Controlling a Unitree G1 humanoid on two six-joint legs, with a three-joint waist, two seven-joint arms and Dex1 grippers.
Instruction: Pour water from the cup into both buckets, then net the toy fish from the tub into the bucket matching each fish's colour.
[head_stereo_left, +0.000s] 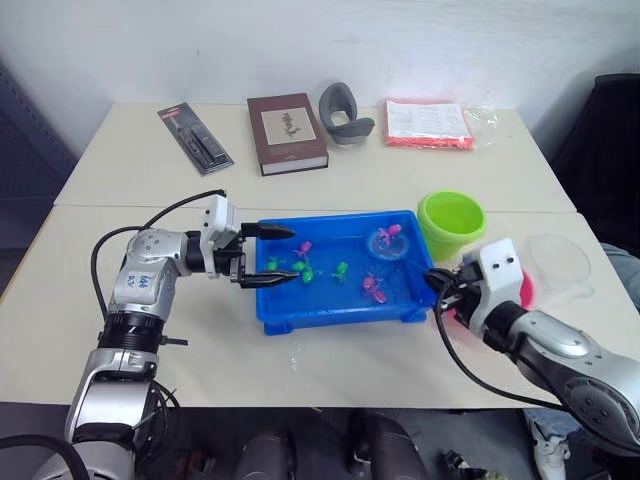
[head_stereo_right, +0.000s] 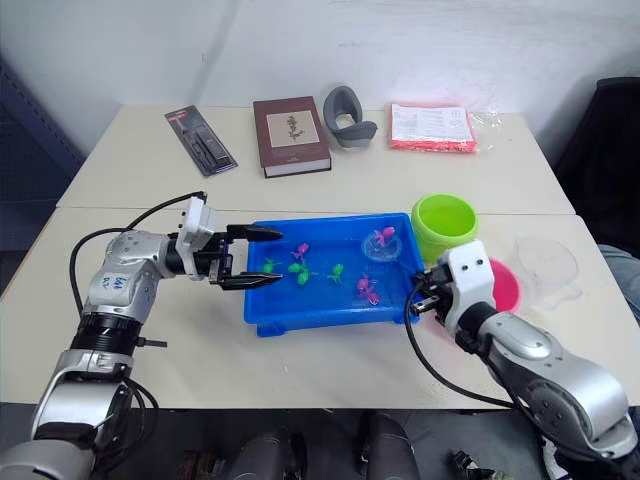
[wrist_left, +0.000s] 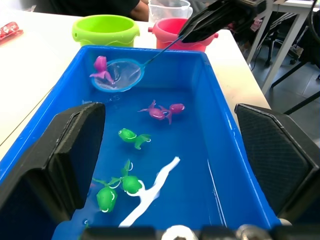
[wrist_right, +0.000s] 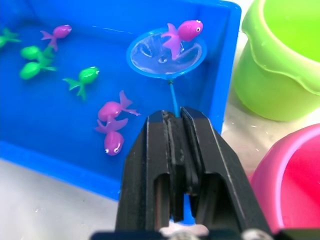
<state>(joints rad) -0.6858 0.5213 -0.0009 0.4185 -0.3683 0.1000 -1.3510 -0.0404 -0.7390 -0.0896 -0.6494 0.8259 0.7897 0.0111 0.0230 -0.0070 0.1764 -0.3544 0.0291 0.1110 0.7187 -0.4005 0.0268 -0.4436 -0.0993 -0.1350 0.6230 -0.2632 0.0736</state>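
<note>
Right gripper (wrist_right: 175, 117) pinches the net (wrist_right: 165, 54) near tub rim (wrist_right: 227, 60); left gripper (head_stereo_left: 268, 255) gapes wide.

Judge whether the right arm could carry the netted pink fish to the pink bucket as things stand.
Probably yes. The right gripper is shut on the net with a pink fish in it, and the pink bucket sits open beside it, nothing between.

Head stereo + wrist cams over tub (head_stereo_left: 330, 305)
</note>
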